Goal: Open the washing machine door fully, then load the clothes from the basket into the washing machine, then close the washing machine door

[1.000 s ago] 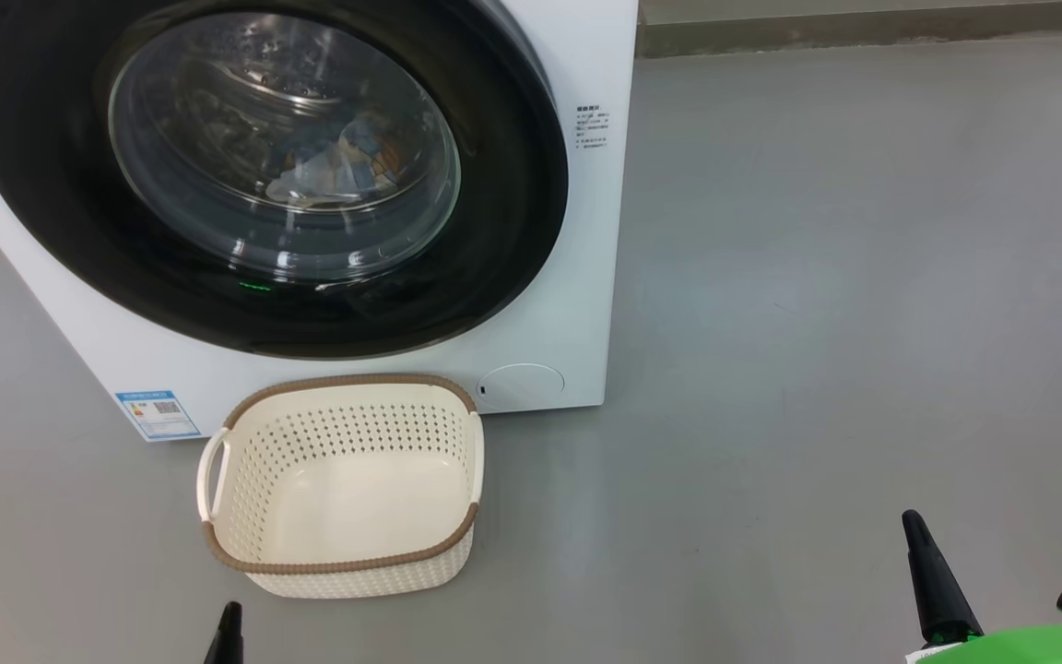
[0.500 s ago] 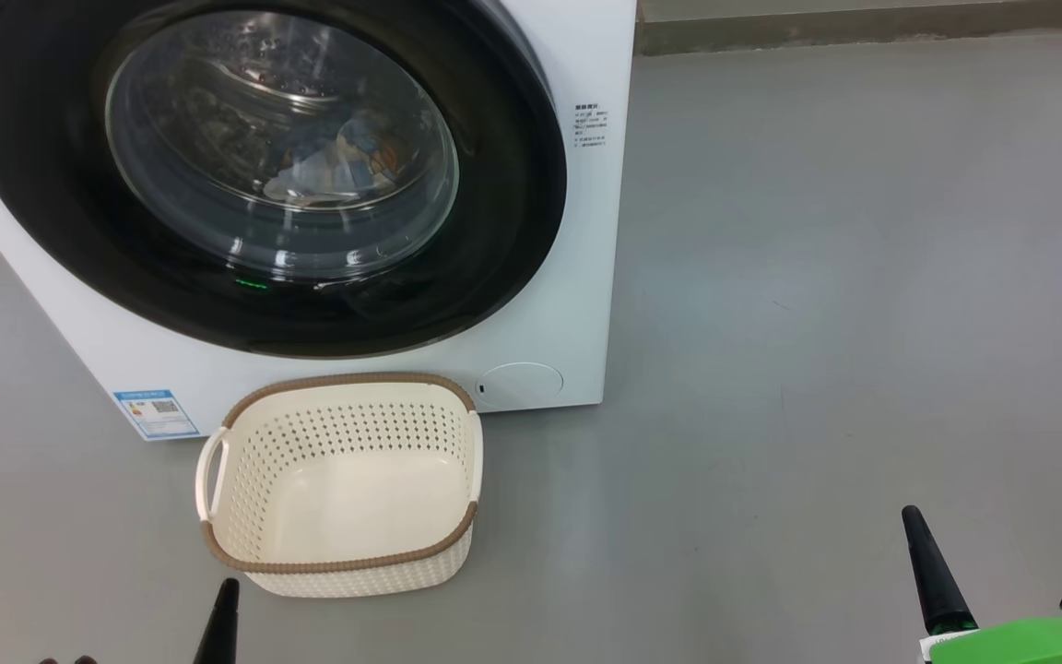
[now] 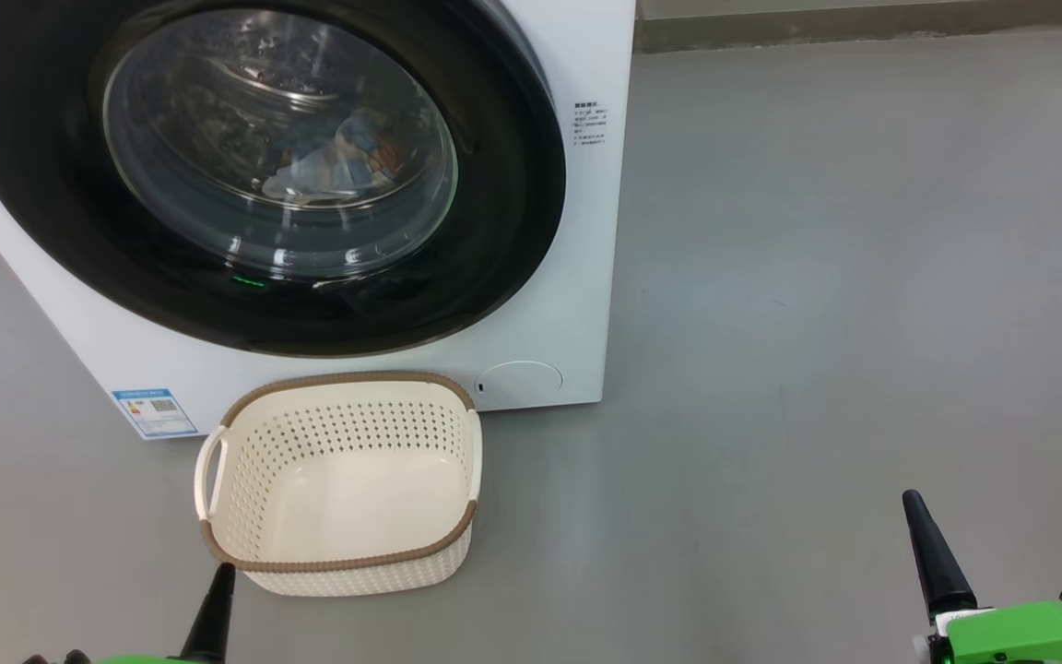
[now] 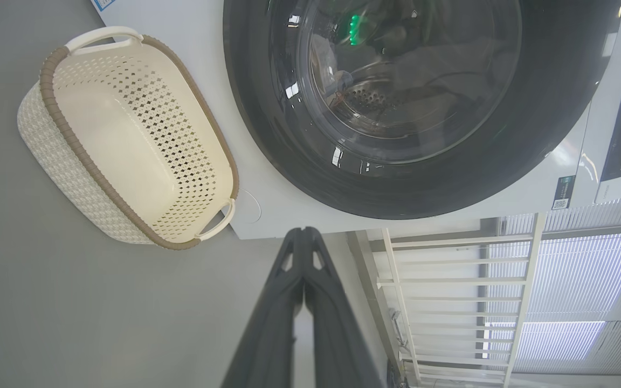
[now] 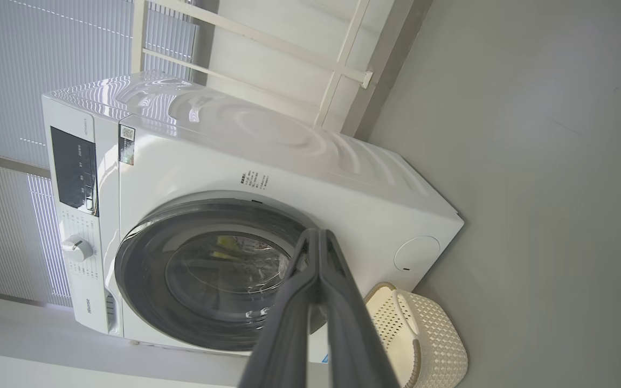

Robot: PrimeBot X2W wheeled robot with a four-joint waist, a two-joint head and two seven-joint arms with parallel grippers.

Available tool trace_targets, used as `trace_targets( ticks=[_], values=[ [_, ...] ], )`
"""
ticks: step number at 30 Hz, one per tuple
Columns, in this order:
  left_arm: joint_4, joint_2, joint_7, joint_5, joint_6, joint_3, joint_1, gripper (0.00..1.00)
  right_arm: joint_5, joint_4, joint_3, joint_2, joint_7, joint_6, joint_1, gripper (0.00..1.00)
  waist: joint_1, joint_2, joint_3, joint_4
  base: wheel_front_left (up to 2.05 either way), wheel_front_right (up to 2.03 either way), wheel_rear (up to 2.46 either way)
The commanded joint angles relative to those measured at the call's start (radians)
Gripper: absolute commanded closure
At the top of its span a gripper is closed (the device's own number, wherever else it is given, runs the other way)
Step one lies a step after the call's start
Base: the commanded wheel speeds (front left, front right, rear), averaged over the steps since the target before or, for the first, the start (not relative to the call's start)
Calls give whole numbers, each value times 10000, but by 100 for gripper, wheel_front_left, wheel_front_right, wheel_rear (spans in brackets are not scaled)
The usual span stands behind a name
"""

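Head: left gripper [image 3: 218,604] pinched shut, empty; tip just short of basket [image 3: 356,576] near wall, so forward drift could shove it. Right gripper [image 3: 932,553] shut, empty; bare floor [image 3: 817,323] all round. Clothes [image 3: 337,161] beyond left tip, behind washing machine door [image 3: 503,231].
Left wrist: basket [image 4: 57,156] empty, up-left of gripper [image 4: 302,237].
Right wrist: door [image 5: 143,280] looks closed beyond gripper [image 5: 318,237]; latch unverified, may spring.

A smooth grey floor [image 3: 817,277] spreads beneath and ahead of my right pincer [image 3: 912,505]. Beyond my left pincer [image 4: 304,233] stands a white railing [image 4: 450,280], with bright light glowing through pale ribbed blinds [image 4: 585,280] behind it.
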Motion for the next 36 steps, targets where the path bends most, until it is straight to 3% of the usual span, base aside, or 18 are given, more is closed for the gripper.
trace_targets(
  ticks=[1, 25, 36],
  values=[
    [-280, 202, 57, -212, -63, 323, -534, 100, 271, -198, 124, -106, 84, -45, -467, 100, -1, 0, 1, 0, 0, 0, 0],
    [-319, 261, 761, -2548, -288, 736, -989, 100, 3131, 231, 17, -70, 814, -57, -1001, 100, -1, 0, 46, -23, 0, 0, 0],
    [-320, 261, 765, -2563, -290, 738, -992, 100, 3119, 236, -20, -44, 848, -57, -1008, 100, -1, 0, 47, -23, 0, 0, 0]
  ],
)
